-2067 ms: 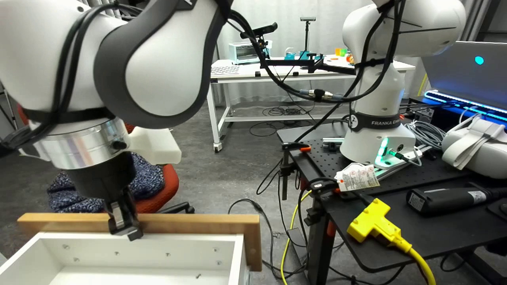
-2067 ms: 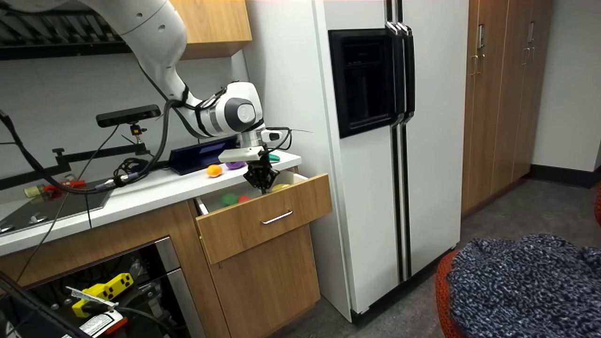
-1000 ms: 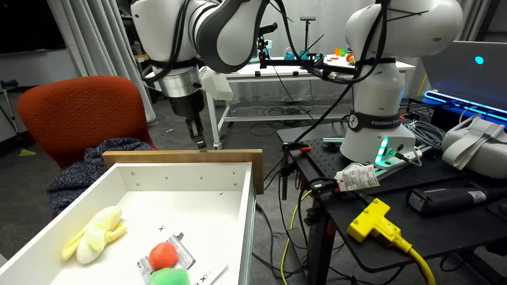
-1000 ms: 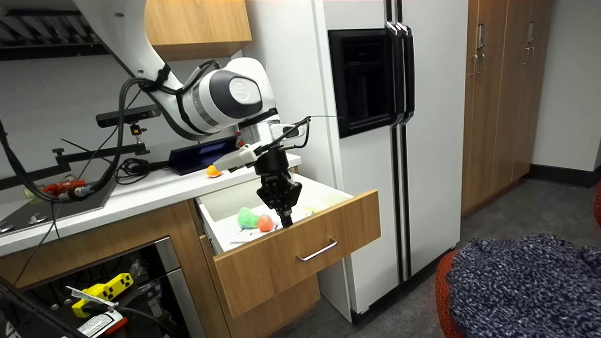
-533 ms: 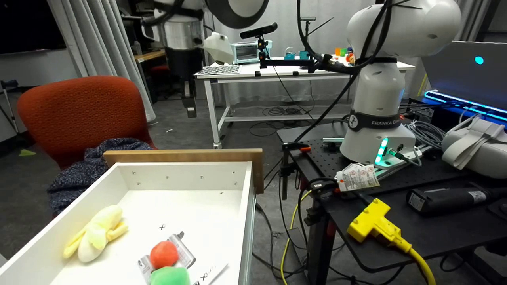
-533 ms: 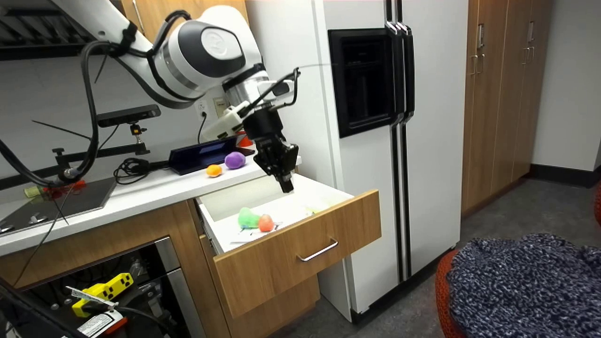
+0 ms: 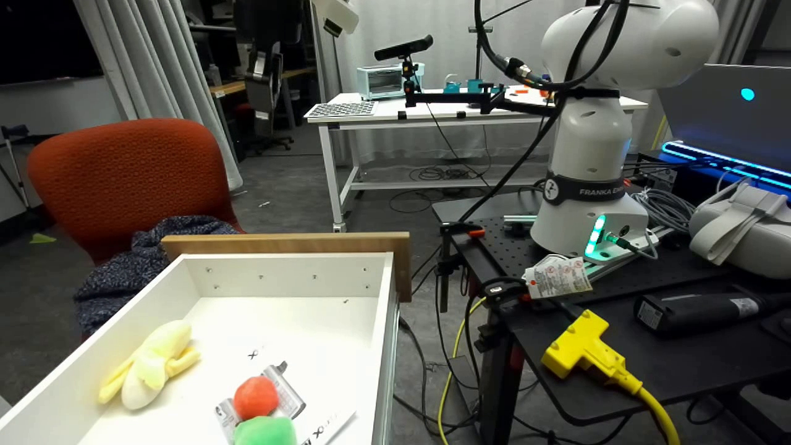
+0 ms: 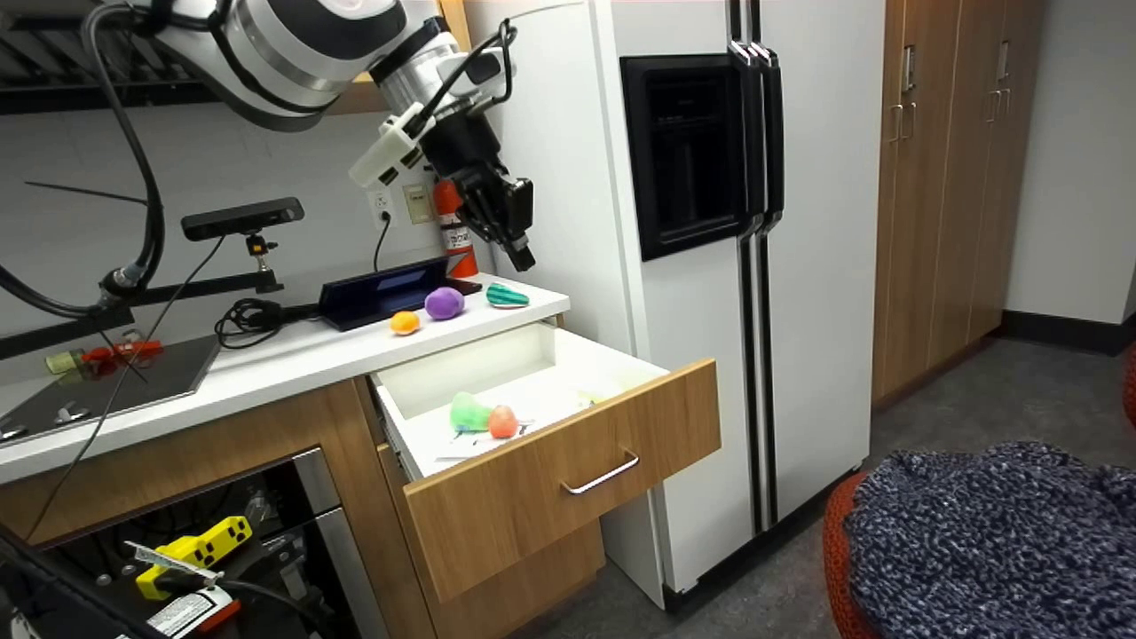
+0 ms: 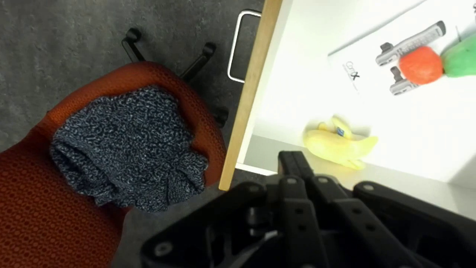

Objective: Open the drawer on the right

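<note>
The drawer stands far out of its cabinet. Its light wood front board point(image 8: 550, 484) carries a silver bar handle point(image 8: 602, 475), and its inside is white. Its wood rim point(image 7: 284, 243) shows in an exterior view, and in the wrist view point(image 9: 250, 85). My gripper point(image 8: 522, 256) hangs above the drawer, tilted and apart from it. It also shows high up in an exterior view point(image 7: 264, 111). In the wrist view its fingertips point(image 9: 293, 158) are together with nothing between them. The drawer holds a yellow plush banana point(image 9: 336, 147), a red ball point(image 9: 421, 65) and a green toy point(image 9: 461, 57).
A white counter point(image 8: 355, 355) with an orange toy point(image 8: 405, 322), a purple toy point(image 8: 444, 303) and a striped green toy point(image 8: 507, 295) lies behind the drawer. A white fridge point(image 8: 568, 177) stands beside it. An orange chair point(image 7: 123, 179) is near the drawer's front.
The drawer has slid much farther out while my gripper was inside against its front board. My gripper then rose out of the drawer, and the drawer stayed still.
</note>
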